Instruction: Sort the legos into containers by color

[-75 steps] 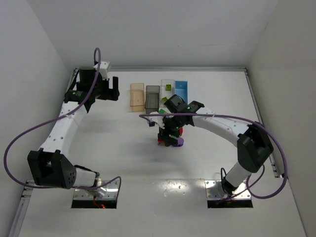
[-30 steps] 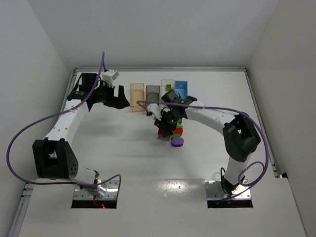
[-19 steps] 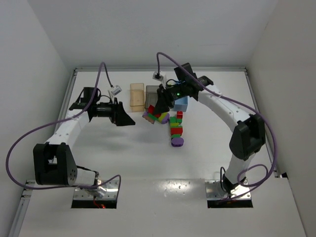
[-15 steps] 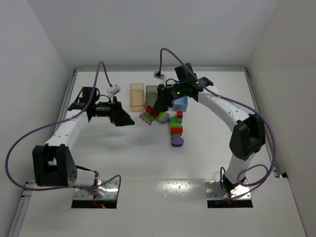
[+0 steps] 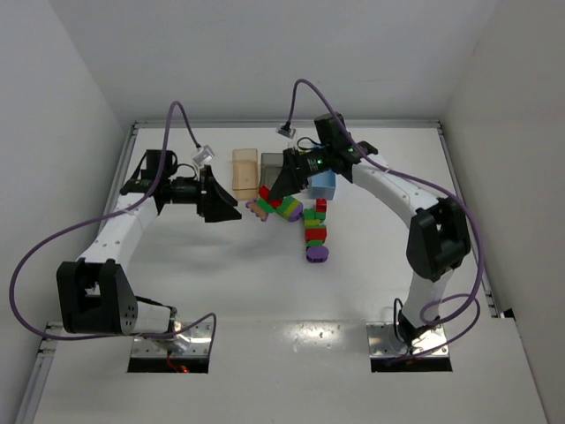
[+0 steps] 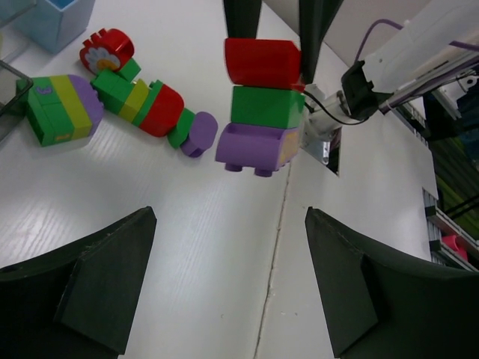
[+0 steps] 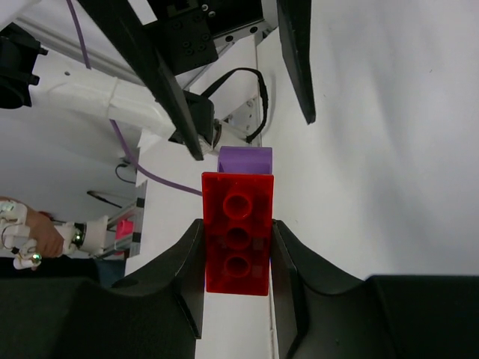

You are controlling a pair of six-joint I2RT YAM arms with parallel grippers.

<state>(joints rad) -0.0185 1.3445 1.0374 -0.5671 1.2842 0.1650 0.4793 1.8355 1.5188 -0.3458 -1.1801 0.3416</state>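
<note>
My right gripper (image 7: pixel 238 250) is shut on the red top brick (image 7: pixel 238 224) of a small stack of legos, red over dark green over purple (image 6: pixel 260 105). The stack (image 5: pixel 262 203) hangs above the table, just in front of the containers. Facing it from the left is my left gripper (image 5: pixel 231 205), open and empty, with the stack a short way beyond its fingertips (image 6: pixel 329 247). More legos lie on the table: a green, lime and purple block (image 6: pixel 60 108), a red flower piece (image 6: pixel 107 48) and a joined chain (image 6: pixel 150 105) ending in purple (image 5: pixel 317 254).
A tan bin (image 5: pixel 244 168) and a dark grey bin (image 5: pixel 272 164) stand at the back, with a light blue bin (image 5: pixel 323 185) partly behind my right arm. Both arms reach toward the middle, their purple cables looping above them.
My right gripper lifted the three-brick stack off the pile and carried it back and left. My left arm swung right to face it, and its jaws narrowed slightly.
</note>
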